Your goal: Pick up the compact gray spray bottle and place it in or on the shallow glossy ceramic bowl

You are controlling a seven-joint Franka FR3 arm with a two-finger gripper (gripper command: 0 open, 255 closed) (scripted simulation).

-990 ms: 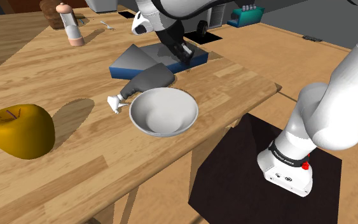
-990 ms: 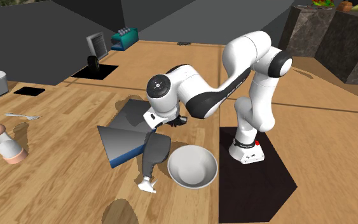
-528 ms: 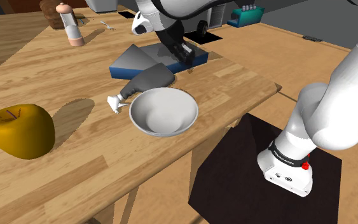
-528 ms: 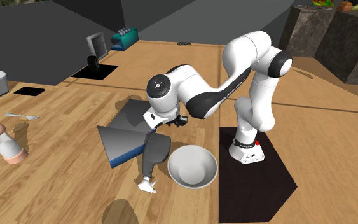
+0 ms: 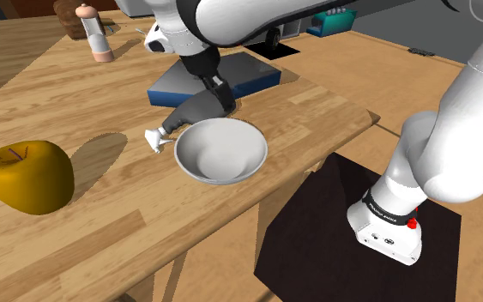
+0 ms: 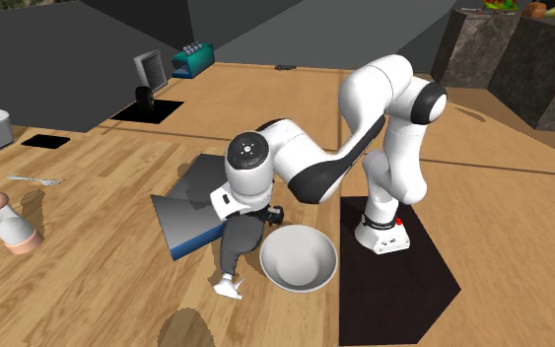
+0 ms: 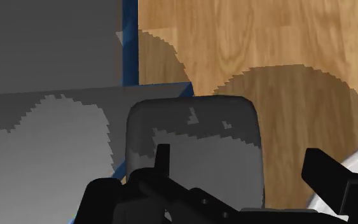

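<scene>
I'm seeing compact gray spray bottle (image 5: 188,117), rounded matte body, white trigger head, lying on its side on plank-grained wooden table (image 5: 59,103). It is sitting outside shallow glossy white bowl (image 5: 231,159), just beside rim. Bottle's base end is meeting flat gray slab with blue edge (image 5: 175,84). All-black gripper (image 5: 224,103) is hovering over body, fingers standing apart, clasping nothing, hiding part of it.
</scene>
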